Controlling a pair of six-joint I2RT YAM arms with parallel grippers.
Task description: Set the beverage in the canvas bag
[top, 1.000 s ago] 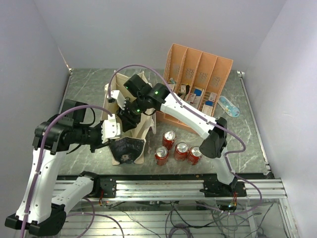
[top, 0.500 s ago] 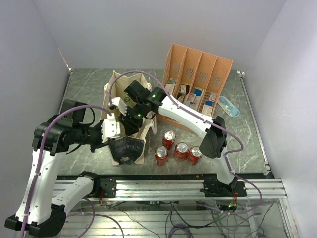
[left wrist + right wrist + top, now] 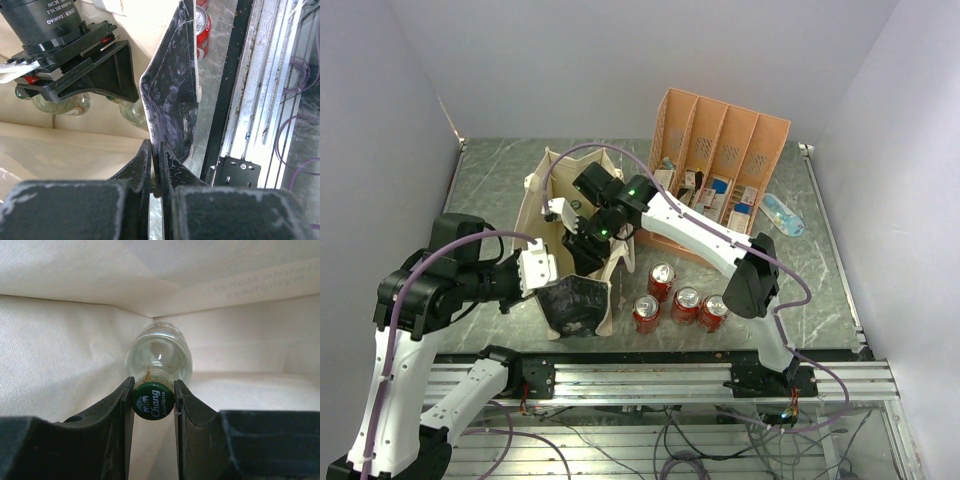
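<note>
Your right gripper [image 3: 153,385] is down inside the canvas bag [image 3: 534,196], jaws clamped on the green cap [image 3: 153,401] of a clear glass bottle [image 3: 160,356], which sits between the cream fabric walls with its cap towards the wrist. Your left gripper [image 3: 155,167] has its jaws pinched tight on the rim of the bag's dark mottled end panel [image 3: 172,95]. Four red cans [image 3: 684,302] stand just right of the bag, on the near side of an orange organizer [image 3: 720,140].
</note>
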